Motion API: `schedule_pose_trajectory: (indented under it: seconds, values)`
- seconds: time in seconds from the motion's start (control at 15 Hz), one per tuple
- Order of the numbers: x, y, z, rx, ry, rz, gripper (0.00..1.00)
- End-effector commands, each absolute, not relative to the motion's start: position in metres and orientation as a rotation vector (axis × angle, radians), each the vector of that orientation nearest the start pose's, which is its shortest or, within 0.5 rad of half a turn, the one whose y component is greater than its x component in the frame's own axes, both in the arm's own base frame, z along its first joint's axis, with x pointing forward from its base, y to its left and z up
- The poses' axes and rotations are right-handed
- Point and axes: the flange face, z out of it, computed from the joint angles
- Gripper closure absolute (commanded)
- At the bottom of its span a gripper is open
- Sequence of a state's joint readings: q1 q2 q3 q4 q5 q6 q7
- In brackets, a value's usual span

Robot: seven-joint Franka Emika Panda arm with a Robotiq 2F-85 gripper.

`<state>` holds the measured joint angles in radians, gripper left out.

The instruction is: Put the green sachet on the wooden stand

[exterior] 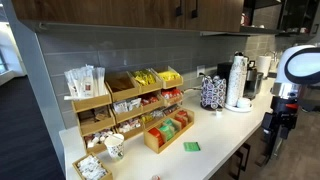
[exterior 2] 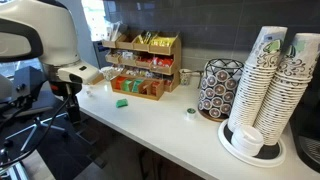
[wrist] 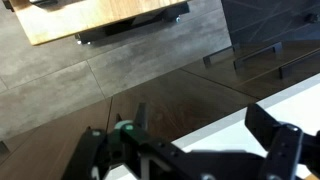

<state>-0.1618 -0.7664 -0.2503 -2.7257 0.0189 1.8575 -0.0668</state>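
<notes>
Dark fingers point(wrist: 283, 150) of the hand point(wrist: 185, 152) cross the wrist view's lower edge, spread wide apart and empty. The small, flat, bright green sachet point(exterior: 191, 146) lies on the white surface point(exterior: 215, 128), just in front of a low wooden box of packets point(exterior: 167, 133). Behind that rises the tiered wooden stand point(exterior: 125, 100), and the hand hangs beyond the surface's edge.

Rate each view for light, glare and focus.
In an exterior view, the window glares and the cabinets sit in shadow; in an exterior view, the arm's white shell is blown out, the green sachet reads clearly; wrist view is dark, the gripper soft and blurred.
</notes>
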Motion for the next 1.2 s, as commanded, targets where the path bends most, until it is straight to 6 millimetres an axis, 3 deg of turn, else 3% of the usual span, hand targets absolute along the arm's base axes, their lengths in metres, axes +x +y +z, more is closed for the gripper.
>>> schedule_pose_trajectory:
  seconds: [0.0,0.6,0.67,0.93,1.13]
  values:
    - [0.282,-0.117,0.428,-2.902,0.399,0.114,0.0]
    - [0.282,-0.117,0.428,-2.902,0.399,0.114,0.0]
    - [0.289,-0.109,0.424,-2.924,0.388,0.147,0.0]
    - [0.325,-0.031,0.41,-2.995,0.247,0.236,0.0]
    - [0.358,0.035,0.404,-3.042,0.197,0.164,0.0]
